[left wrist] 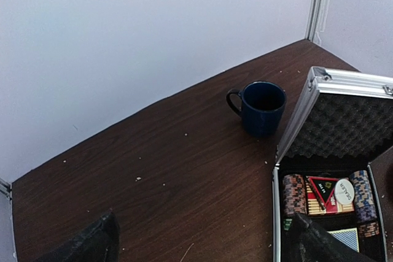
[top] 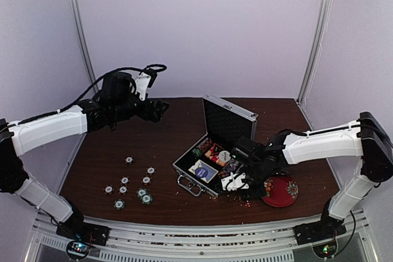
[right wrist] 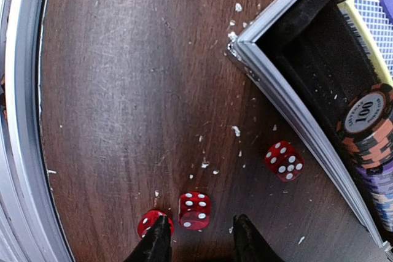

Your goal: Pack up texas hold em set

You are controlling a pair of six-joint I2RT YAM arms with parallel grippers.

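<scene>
The silver briefcase [top: 184, 165] lies open at mid-table with its lid [top: 228, 121] up. It holds chip stacks [left wrist: 294, 193], a red triangle with a dealer button, and the blue-and-cream card deck box [top: 203, 170]. Several loose poker chips [top: 146, 199] lie on the table to the left. My right gripper [right wrist: 199, 228] is open, low over the table beside the case's near corner [right wrist: 236, 47]. A red die [right wrist: 194, 210] sits just ahead between its fingertips; two more dice [right wrist: 284, 161] lie nearby. My left gripper [left wrist: 202, 250] is open wide and empty, above the far left.
A dark blue mug [left wrist: 261, 107] stands behind the case lid. A red floral bowl [top: 280, 190] sits right of the case, by the right arm. The table's metal front rail [right wrist: 24, 121] runs close to the right gripper. White crumbs dot the wood.
</scene>
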